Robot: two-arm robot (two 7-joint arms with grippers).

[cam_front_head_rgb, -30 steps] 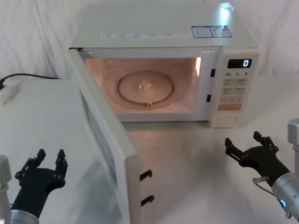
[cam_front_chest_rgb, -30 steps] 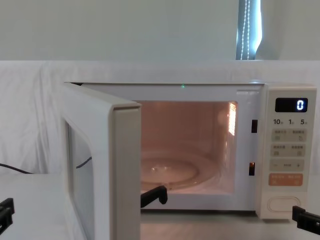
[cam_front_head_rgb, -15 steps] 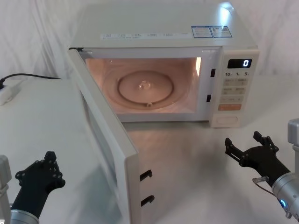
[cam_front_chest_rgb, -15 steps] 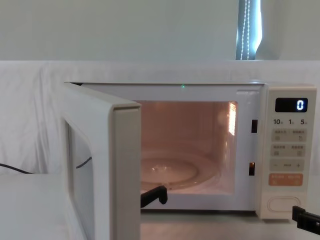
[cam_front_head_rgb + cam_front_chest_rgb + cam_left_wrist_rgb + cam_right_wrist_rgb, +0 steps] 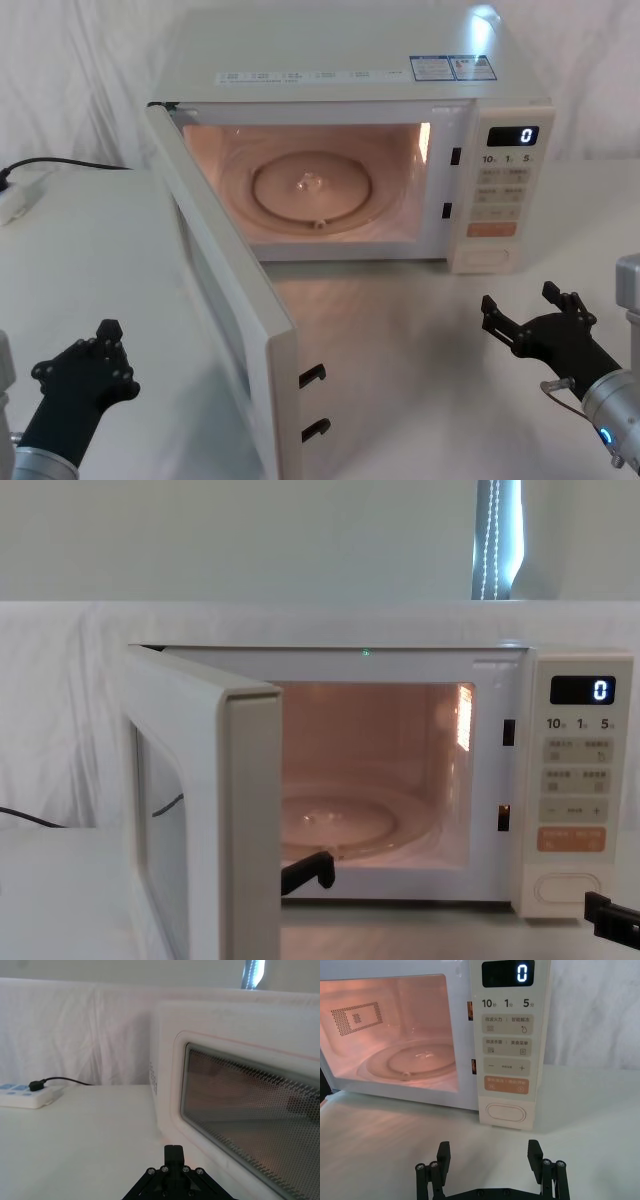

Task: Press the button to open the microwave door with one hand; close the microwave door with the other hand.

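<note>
Microwave cream-white, cavity lit, display "0". Microwave door swung wide open off its left side. Button at panel's bottom, apparently unpressed.

left gripper hovers low at near left, fingers pinched together; right gripper near right, fingers spread.
</note>
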